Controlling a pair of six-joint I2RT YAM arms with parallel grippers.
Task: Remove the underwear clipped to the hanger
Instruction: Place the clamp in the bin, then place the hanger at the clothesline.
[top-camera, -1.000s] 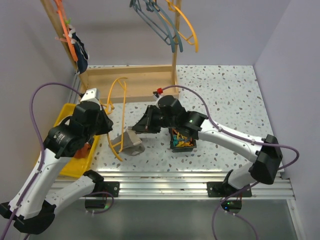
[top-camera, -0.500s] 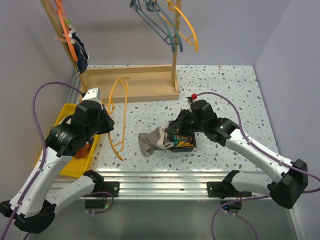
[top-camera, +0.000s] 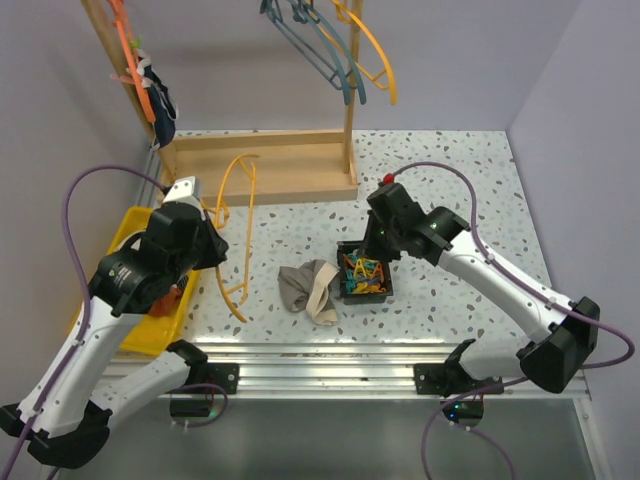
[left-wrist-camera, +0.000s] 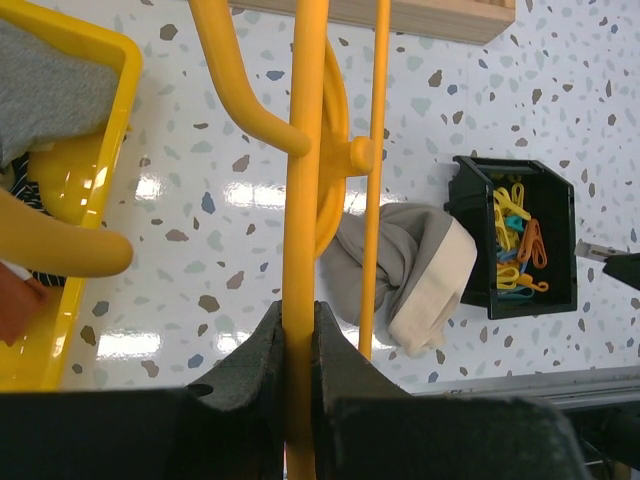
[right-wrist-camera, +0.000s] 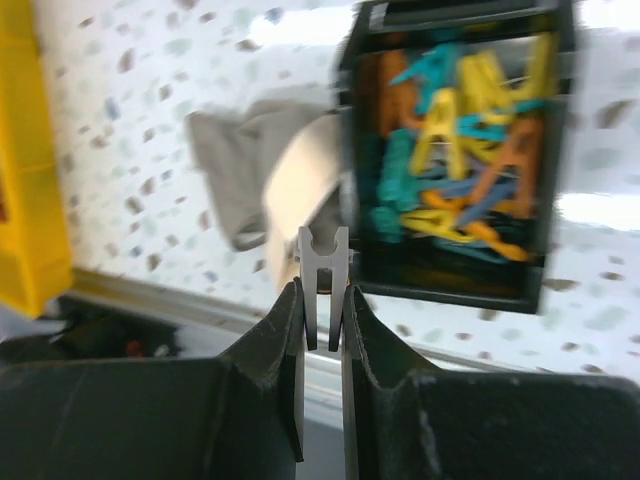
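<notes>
Underwear (top-camera: 308, 289) grey with cream trim, crumpled, left hand (left-wrist-camera: 298, 340) gripping hanger (left-wrist-camera: 303, 200), right hand (right-wrist-camera: 322, 310) pinching clip (right-wrist-camera: 323, 258)

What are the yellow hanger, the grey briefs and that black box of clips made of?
Yellow hanger: glossy plastic, probably; smooth, moulded, shiny.
Grey briefs: soft knit fabric; limp, folded, paler waistband.
Black box: rigid plastic, seemingly; thin straight walls, dull sheen.

Left claw (left-wrist-camera: 298, 318) clamped on yellow hanger (left-wrist-camera: 305, 150), arm bent; right claw (right-wrist-camera: 322, 292) pinching grey clip (right-wrist-camera: 323, 250), arm reaching forward.
</notes>
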